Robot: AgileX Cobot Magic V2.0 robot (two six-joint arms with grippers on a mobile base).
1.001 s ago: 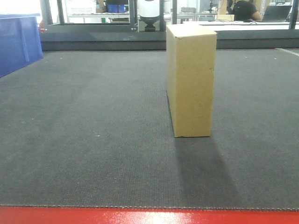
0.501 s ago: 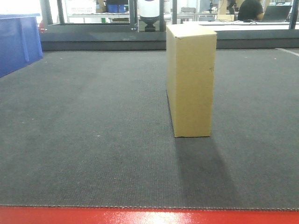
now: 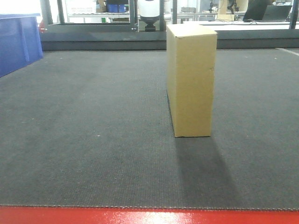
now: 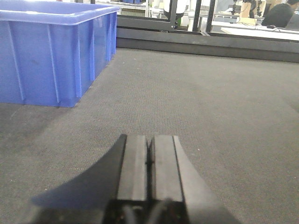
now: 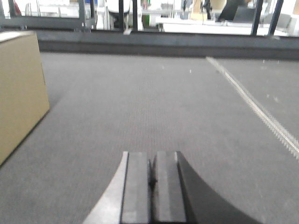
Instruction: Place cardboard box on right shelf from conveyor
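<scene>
The cardboard box (image 3: 191, 79) stands upright on the dark grey conveyor (image 3: 93, 140), a little right of centre in the front view. Its side also shows at the left edge of the right wrist view, cardboard box (image 5: 18, 88). My left gripper (image 4: 149, 140) is shut and empty, low over the conveyor (image 4: 210, 116). My right gripper (image 5: 153, 156) is shut too, holding nothing, with the box off to its left and apart from it. The right shelf is out of view.
A blue plastic bin (image 4: 51, 51) sits on the belt ahead and left of my left gripper, and shows at the far left as the blue bin (image 3: 18, 42). The red front edge (image 3: 149, 215) runs along the bottom. A seam strip (image 5: 257, 109) crosses the belt on the right.
The box and both grippers have not moved. Only a person in the far background has shifted.
</scene>
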